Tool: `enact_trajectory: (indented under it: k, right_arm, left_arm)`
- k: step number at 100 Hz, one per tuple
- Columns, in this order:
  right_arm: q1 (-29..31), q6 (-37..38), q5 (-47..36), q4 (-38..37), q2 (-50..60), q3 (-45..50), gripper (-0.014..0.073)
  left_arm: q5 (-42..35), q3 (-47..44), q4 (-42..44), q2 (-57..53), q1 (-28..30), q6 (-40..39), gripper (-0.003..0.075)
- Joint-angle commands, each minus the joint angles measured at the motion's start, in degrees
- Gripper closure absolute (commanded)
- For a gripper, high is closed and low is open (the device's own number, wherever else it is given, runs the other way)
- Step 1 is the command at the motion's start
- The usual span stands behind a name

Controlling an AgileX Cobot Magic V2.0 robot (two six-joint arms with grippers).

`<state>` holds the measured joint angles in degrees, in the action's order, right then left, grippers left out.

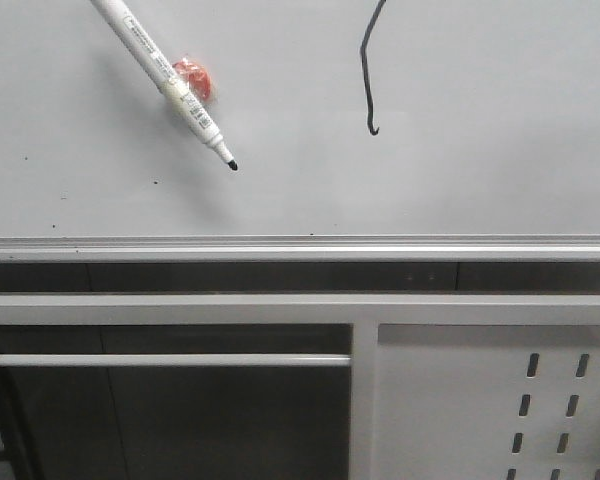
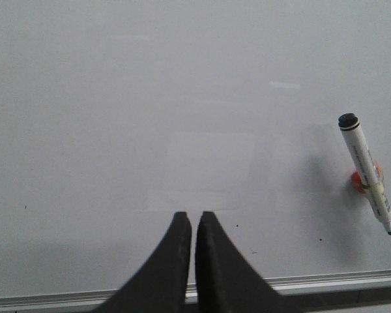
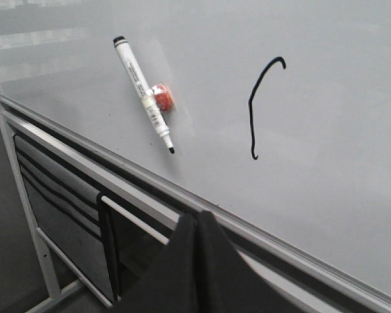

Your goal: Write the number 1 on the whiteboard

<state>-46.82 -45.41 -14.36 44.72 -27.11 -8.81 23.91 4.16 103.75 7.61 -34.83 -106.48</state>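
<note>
The whiteboard [image 1: 460,190] is a glossy pale grey panel with a silver rail along its lower edge. The number 1 [image 1: 366,80] is a thin black curved stroke with a small hook at its lower end; it also shows in the right wrist view [image 3: 253,111]. A white marker [image 1: 170,85] with a bare black tip rests against the board on a red holder [image 1: 195,78]; it shows in the left wrist view [image 2: 367,173] and right wrist view [image 3: 143,94]. My left gripper [image 2: 195,218] is shut and empty, left of the marker. My right gripper [image 3: 199,216] is shut and empty, in front of the rail.
A silver aluminium rail [image 1: 300,245] runs under the board. Below it are a grey frame with a horizontal bar [image 1: 170,360] and a grey perforated metal panel [image 1: 540,410]. Tiny dark specks dot the board's lower part.
</note>
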Motion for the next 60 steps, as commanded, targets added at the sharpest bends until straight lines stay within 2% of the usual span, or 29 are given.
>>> enact_trajectory:
  k: [1,60]
  right_arm:
    - [-0.1,-0.3,-4.6,-0.7,-0.1,-1.1,0.0662]
    - [-0.1,-0.3,-5.1,-0.7,-0.1,-1.1,0.0662]
  left_arm:
    - [0.7,1.6,2.8,0.6,0.1,0.1,0.0738]
    - [-1.1,1.6,2.8,0.6,0.1,0.1,0.0738]
